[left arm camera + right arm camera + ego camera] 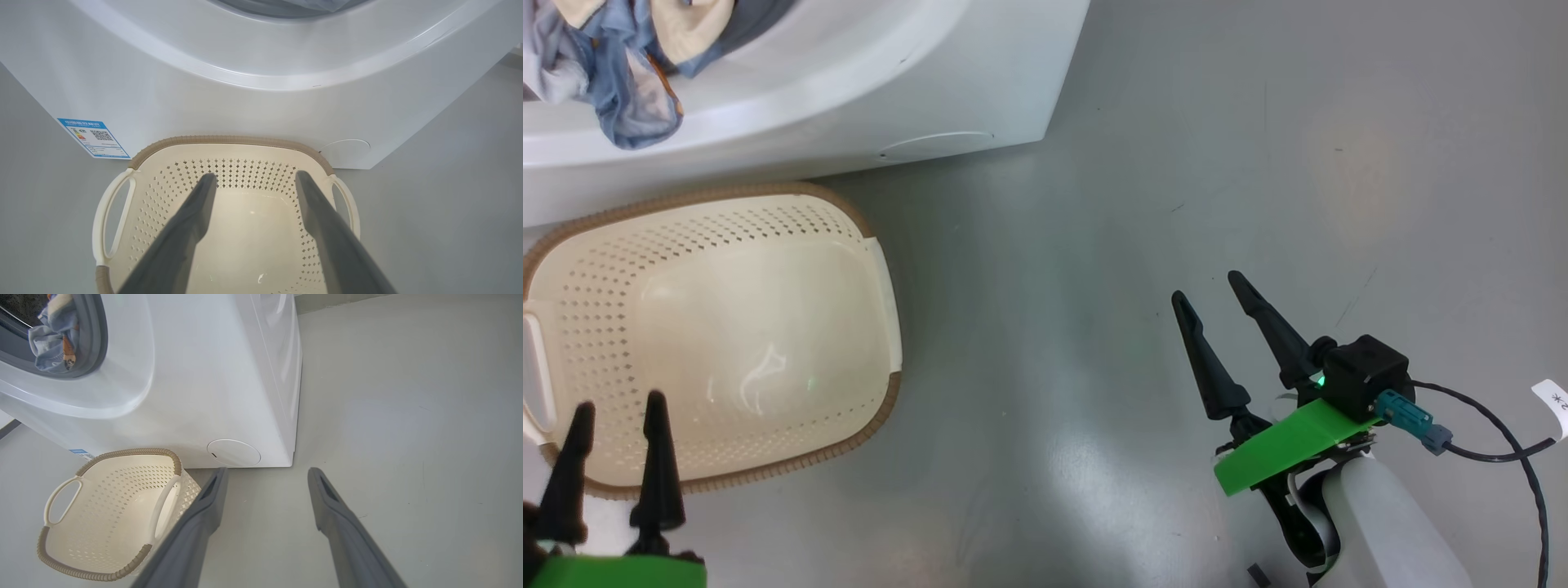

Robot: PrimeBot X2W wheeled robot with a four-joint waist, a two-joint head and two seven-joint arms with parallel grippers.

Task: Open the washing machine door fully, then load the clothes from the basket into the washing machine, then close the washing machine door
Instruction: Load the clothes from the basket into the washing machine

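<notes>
Jaws wide; clothes (629, 90) in washing machine (866, 73).

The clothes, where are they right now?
The clothes hang over the lower lip of the opening of the washing machine, at the head view's upper left, just beyond the empty basket on the floor.

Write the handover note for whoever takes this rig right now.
Left gripper: open, empty, above the basket.
Right gripper: open, empty, over the floor.
Basket empty, on the floor before the washing machine.
Clothes at its opening, some draped over the grey ring.
Done: door opened, basket unloaded.
Left: push the hanging clothes in, close the door.
</notes>
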